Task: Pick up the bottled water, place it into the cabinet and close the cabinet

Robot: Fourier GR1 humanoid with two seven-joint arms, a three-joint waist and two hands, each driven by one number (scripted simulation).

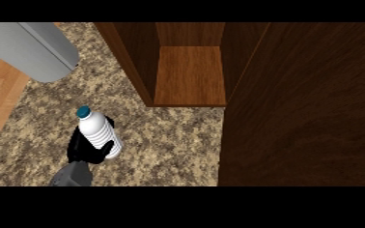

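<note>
Left hand (pixel 89 149) clenched round white ribbed plastic water bottle with teal cap (pixel 98 130), on speckled granite counter (pixel 171 145), left of open dark wooden cabinet (pixel 189 75). Best kept upright, carried rightward onto shelf, clear of door (pixel 299 116).

No readable text, label, brand, number or sign anywhere; bottled water (pixel 98 131) plain white, unmarked.

The single head view looks steeply down from above onto the speckled beige stone counter (pixel 171 140), facing the open dark-brown wooden cabinet (pixel 189 72) at the upper middle, near enough that only one grey forearm (pixel 71 175) enters from the lower edge.
</note>
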